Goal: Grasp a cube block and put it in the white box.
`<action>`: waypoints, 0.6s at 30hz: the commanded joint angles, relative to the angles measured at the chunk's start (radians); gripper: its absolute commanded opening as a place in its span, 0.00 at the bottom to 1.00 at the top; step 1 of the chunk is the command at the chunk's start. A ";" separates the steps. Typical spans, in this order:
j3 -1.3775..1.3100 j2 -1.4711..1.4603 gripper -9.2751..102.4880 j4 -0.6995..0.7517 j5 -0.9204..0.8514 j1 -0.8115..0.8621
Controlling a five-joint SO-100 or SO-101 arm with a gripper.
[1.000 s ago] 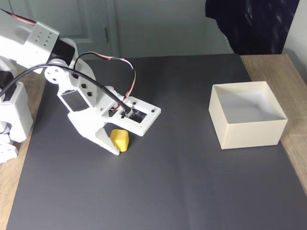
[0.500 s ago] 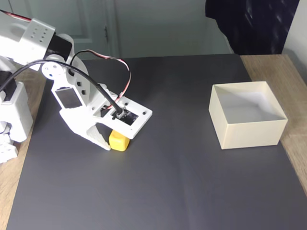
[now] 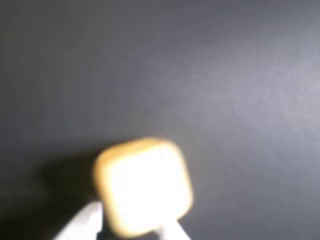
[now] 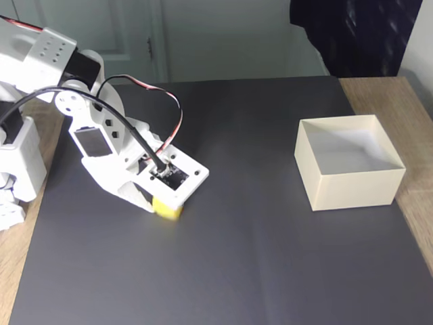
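Grabbing is the step right now. In the wrist view, the cube (image 3: 143,186) looks big, bright and blurry, low in the picture at about 6 o'clock. White tips of the hand (image 3: 131,226) poke up on both sides of its bottom edge. They look like they touch it, but I cannot tell if they squeeze it tight yet.

In the fixed view, the hand (image 4: 161,203) is down low on the dark mat (image 4: 257,257), right over the cube (image 4: 167,210). Just a bit of yellow peeks out under it. The box (image 4: 348,176) sits well apart, at about 3 o'clock from the cube, and is empty.

Next, I think the hand must pinch the cube firmly, lift it up off the mat, and carry it toward 3 o'clock, over the box wall.
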 commanded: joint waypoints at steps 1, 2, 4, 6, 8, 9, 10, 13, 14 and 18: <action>-0.032 -0.015 0.18 -0.012 0.002 0.014; -0.032 -0.020 0.18 -0.018 0.002 0.017; -0.032 -0.028 0.18 -0.028 0.003 0.025; -0.032 -0.029 0.18 -0.041 -0.002 0.028; -0.032 -0.025 0.21 -0.051 -0.011 0.029; -0.031 -0.006 0.23 -0.051 -0.012 0.026; -0.029 0.014 0.23 -0.037 -0.015 0.023; -0.021 0.095 0.25 0.025 -0.035 0.008; -0.023 0.123 0.27 0.055 -0.037 0.003; -0.017 0.259 0.27 0.187 -0.037 -0.008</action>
